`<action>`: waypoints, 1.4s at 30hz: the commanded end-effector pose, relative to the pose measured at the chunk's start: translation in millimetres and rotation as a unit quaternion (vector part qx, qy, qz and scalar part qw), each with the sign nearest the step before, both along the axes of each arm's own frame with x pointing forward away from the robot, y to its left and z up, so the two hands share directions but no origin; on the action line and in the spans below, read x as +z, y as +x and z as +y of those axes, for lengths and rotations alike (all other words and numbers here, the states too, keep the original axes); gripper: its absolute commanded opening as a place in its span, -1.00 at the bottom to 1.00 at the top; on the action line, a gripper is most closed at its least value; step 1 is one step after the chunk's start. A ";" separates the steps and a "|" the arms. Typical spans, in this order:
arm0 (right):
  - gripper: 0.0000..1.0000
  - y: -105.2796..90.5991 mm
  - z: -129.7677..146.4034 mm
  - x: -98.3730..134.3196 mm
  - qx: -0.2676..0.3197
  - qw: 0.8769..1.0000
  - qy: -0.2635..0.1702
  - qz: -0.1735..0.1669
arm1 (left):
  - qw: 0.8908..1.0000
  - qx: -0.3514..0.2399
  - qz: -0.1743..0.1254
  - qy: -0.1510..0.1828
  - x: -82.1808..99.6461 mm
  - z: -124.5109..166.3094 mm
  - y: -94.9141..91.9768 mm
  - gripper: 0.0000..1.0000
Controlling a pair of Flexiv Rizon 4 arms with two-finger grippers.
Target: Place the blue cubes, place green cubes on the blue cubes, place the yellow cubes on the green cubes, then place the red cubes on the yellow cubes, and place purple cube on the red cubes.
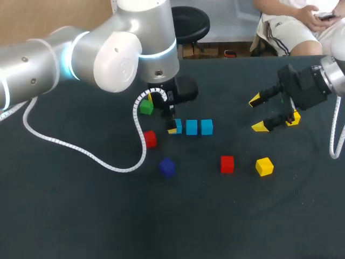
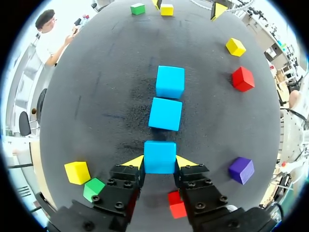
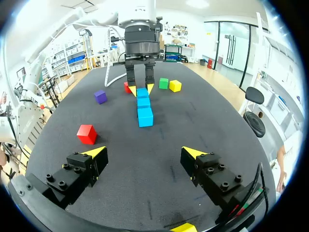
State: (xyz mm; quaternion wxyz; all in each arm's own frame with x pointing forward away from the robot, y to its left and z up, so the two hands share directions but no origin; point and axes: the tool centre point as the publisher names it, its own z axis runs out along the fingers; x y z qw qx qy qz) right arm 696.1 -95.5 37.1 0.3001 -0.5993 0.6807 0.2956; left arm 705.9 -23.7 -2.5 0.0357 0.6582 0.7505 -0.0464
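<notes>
Blue cubes [image 1: 191, 127]: three, close together in one straight row on the dark table [image 1: 81, 216].

- Nearest blue cube [image 2: 160, 156]: sat on the table, gripped by my left gripper [image 2: 160, 161], one yellow tip against each side.
- Middle blue cube [image 2: 165, 114] and far blue cube [image 2: 170, 81]: lay ahead of that gripper, in line with it.
- Green cube [image 2: 93, 188] and yellow cube [image 2: 77, 172]: lay just beside each other, to one side of my left fingers.
- First red cube [image 2: 176, 204]: lay under the left gripper's body.
- Purple cube [image 2: 241, 169]: lay on the other side, apart from the row.
- Second red cube [image 1: 227, 164] and second yellow cube [image 1: 264, 166]: lay near each other, well apart from the row.
- Right gripper [image 1: 257, 113]: hung above the table with its fingers spread wide and held nothing. It was well apart from the row and faced it.
- Third yellow cube [image 1: 294, 118]: lay just behind the right gripper, partly hidden.
</notes>
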 end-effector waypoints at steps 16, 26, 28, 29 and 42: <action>1.00 -0.2 -0.1 -0.1 0.000 1.000 0.001 -0.001 | 1.000 0.002 0.013 0.001 -2.9 0.4 -10.2 -1.00; 1.00 -0.2 -0.1 -0.1 0.000 1.000 0.001 -0.001 | 1.000 -0.002 0.011 -0.001 -3.5 -3.0 -3.6 -1.00; 1.00 -0.2 -0.1 -0.1 0.000 1.000 0.001 -0.001 | 1.000 -0.005 0.009 -0.001 -3.0 -3.7 -0.8 -1.00; 1.00 -0.2 -0.1 -0.1 0.000 1.000 0.001 -0.001 | 1.000 -0.006 0.008 -0.001 -2.8 -4.1 0.2 -1.00; 1.00 -0.2 -0.1 -0.1 0.000 1.000 0.001 -0.001 | 0.999 -0.033 0.004 -0.004 -5.5 -4.8 4.2 -1.00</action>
